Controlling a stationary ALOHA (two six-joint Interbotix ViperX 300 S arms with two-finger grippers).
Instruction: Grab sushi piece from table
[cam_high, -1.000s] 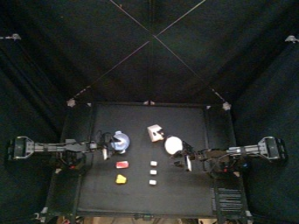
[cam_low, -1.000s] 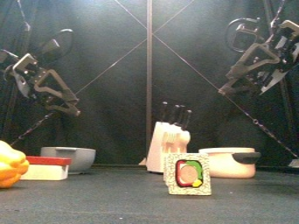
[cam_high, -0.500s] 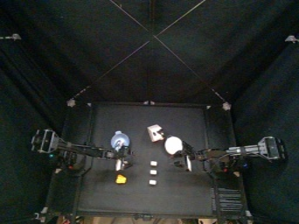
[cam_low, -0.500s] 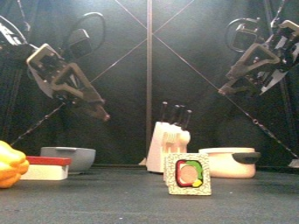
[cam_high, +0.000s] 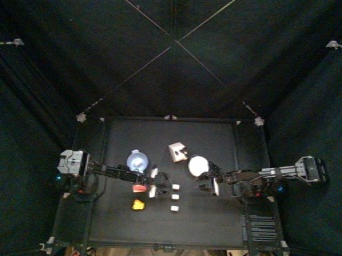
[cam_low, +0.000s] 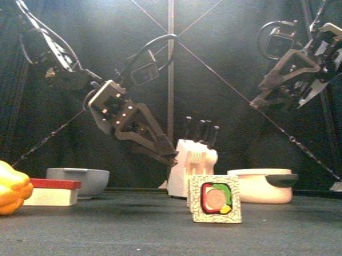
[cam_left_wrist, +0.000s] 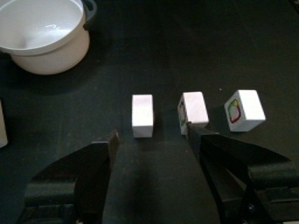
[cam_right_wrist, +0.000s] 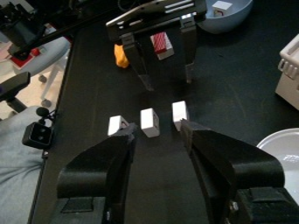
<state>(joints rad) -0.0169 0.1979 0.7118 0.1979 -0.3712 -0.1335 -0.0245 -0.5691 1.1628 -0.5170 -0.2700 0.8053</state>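
Matte black surface (cam_high: 120, 225), flat, rectangular. Two black arms: left pincer (cam_left_wrist: 156, 144) jaws apart just left of the sushi row, right pincer (cam_right_wrist: 156, 140) jaws apart over the right side. One white knife block (cam_low: 195, 168) and one white pot (cam_low: 263, 186) far; one grey bowl (cam_low: 78, 181) left. Three sushi pieces (cam_left_wrist: 191, 114) in a row mid-surface, boxy, white-sided, one showing green-pink filling. One yellow pepper (cam_low: 12, 188) near left. No readable writing.

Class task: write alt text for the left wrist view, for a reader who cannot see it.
Three small sushi pieces lie in a row on the black table, seen ahead of the open jaws of the left gripper. A white pot stands on the table beyond them.
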